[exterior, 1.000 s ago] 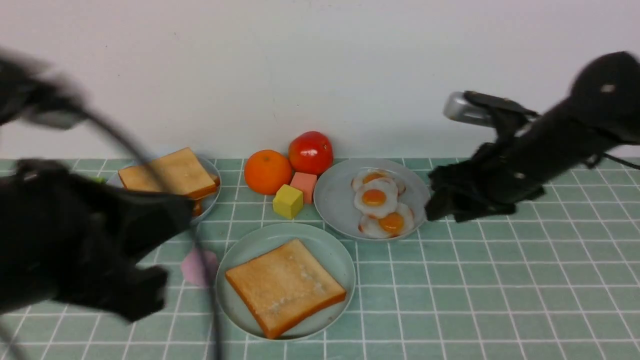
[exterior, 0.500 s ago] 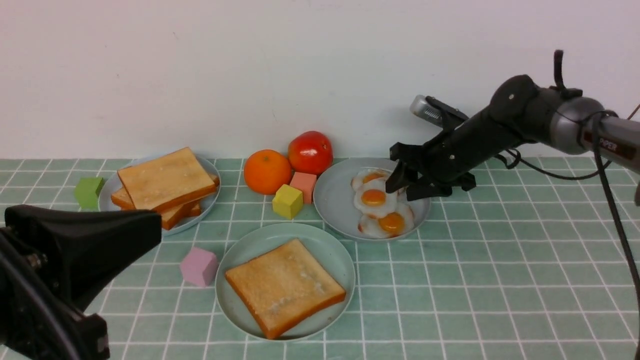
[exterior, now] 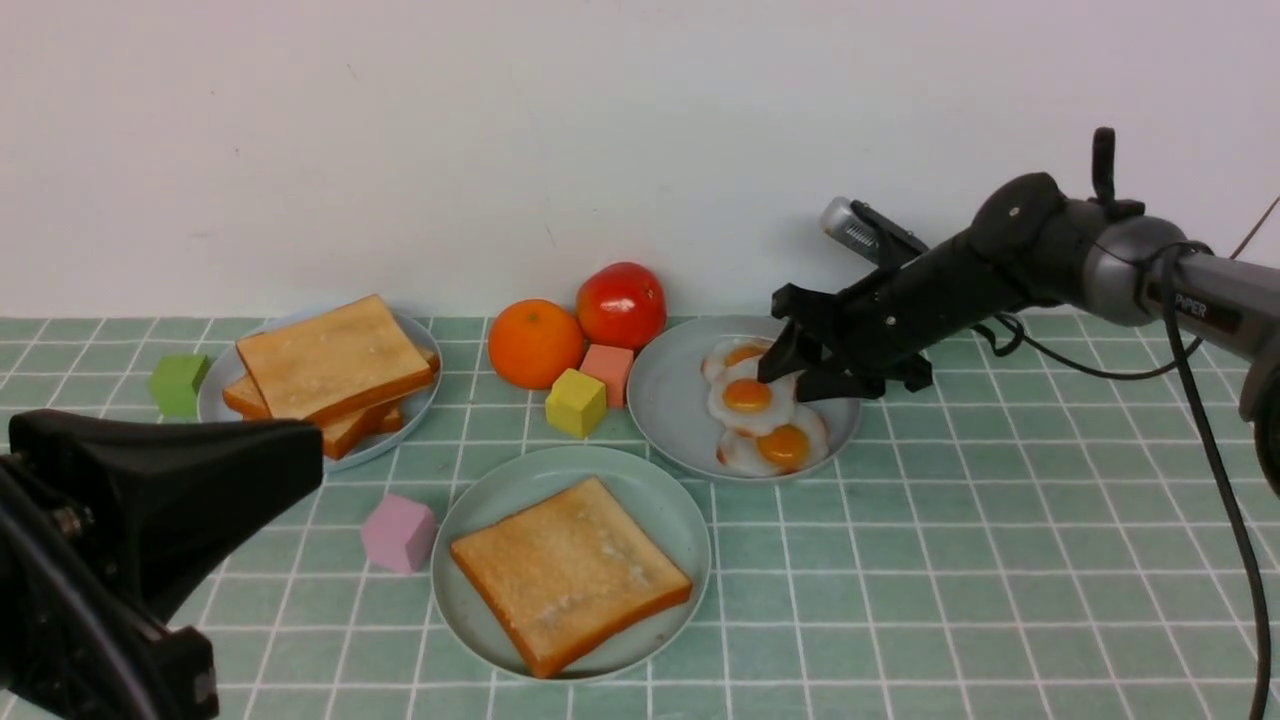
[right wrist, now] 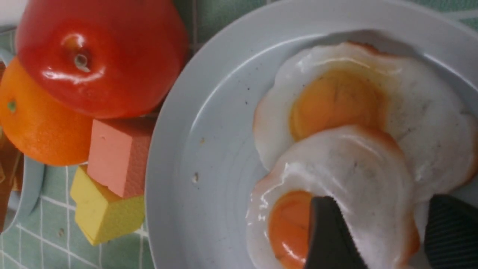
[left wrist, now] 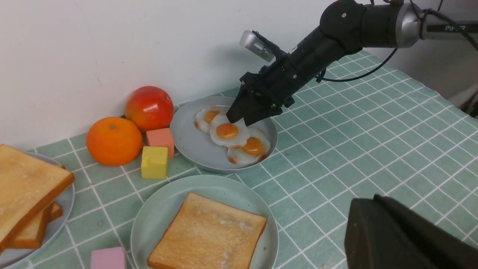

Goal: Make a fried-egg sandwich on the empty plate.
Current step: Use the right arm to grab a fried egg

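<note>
Right gripper (exterior: 783,373) reached fried egg (exterior: 750,398), fingers (right wrist: 328,235) apart

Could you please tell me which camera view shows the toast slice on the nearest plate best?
The front view: the toast slice lies whole and unobstructed on the mint-green plate. The left wrist view crops one corner; the right wrist view misses it entirely.

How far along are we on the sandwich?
Done: one toast lies on the mint plate. In hand: the right pincer, open, is down over the middle egg on the egg plate, fingers either side of its edge, not yet closed. Left: move that egg onto the toast, then cap it with a slice from the pile.
</note>
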Action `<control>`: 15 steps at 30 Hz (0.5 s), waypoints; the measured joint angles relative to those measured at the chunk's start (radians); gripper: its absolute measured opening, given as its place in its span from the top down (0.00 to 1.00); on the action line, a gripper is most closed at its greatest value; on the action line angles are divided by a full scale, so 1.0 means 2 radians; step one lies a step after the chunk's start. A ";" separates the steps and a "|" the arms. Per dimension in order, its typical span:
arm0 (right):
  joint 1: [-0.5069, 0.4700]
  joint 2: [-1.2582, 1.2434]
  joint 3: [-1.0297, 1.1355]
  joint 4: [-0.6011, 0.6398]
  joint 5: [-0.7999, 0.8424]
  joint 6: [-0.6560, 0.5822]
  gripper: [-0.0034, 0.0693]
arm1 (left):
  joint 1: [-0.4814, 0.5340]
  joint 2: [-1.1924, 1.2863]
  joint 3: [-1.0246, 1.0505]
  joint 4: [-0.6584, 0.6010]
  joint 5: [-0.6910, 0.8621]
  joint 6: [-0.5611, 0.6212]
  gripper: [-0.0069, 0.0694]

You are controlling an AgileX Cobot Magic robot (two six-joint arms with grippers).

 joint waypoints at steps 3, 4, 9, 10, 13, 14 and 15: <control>0.000 0.002 0.000 0.005 -0.002 -0.002 0.45 | 0.000 0.000 0.000 0.000 0.000 0.000 0.93; 0.000 0.003 -0.001 0.008 -0.003 -0.003 0.45 | 0.000 0.000 0.000 0.000 0.000 0.000 0.93; 0.000 0.004 -0.001 0.009 -0.003 -0.011 0.47 | 0.000 0.000 0.000 0.000 0.000 0.000 0.93; 0.000 0.004 -0.001 0.009 -0.003 -0.013 0.48 | 0.000 0.000 0.000 0.000 0.000 0.000 0.93; 0.000 0.004 -0.001 0.012 -0.003 -0.025 0.57 | 0.000 0.000 0.000 -0.001 0.000 0.000 0.93; 0.000 0.004 -0.001 0.012 -0.003 -0.026 0.58 | 0.000 0.000 0.000 -0.001 0.000 0.000 0.93; 0.000 0.004 -0.001 0.017 -0.002 -0.032 0.64 | 0.000 0.000 0.000 -0.002 0.000 0.000 0.93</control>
